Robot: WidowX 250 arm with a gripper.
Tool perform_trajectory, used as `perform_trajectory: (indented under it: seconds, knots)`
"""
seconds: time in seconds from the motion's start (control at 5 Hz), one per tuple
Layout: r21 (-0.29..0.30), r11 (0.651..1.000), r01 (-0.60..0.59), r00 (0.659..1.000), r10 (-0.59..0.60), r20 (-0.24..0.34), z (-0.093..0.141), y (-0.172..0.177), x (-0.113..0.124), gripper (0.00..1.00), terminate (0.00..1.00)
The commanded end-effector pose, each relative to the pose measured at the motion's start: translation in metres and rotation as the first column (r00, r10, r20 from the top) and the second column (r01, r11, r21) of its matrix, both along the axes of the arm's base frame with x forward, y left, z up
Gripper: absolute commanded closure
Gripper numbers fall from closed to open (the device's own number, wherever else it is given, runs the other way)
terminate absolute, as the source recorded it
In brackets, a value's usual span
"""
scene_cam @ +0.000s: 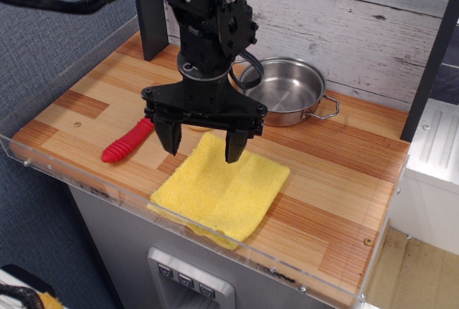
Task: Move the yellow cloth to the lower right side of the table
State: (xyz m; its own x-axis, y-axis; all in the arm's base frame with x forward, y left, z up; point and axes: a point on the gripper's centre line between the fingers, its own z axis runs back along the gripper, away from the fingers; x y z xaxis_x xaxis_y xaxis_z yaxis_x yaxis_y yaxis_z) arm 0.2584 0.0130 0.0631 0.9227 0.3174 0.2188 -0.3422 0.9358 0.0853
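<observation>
The yellow cloth lies flat on the wooden table, near the front edge at the middle, with one corner reaching the acrylic rim. My black gripper hangs just above the cloth's far left corner. Its two fingers are spread apart with nothing between them; the right fingertip is over the cloth's far edge, the left fingertip is beside it over bare wood.
A steel pan with handles stands at the back, behind the gripper. A red ribbed handle-like object lies left of the gripper. A clear acrylic rim runs along the front and left edges. A dark post stands at the back left.
</observation>
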Motion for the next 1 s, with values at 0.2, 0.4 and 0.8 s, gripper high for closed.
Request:
perform_trajectory:
  seconds: [0.2,0.4,0.8]
  knots:
    - [0.007,1.000,-0.026,1.000,0.026,-0.016,-0.004,0.000,-0.001,0.00,0.00]
    - [0.018,0.999,-0.041,0.999,0.041,-0.018,-0.005,0.000,-0.002,0.00,0.00]
    - [0.000,0.999,-0.050,0.997,0.050,0.062,-0.024,0.005,0.005,0.00,0.00]
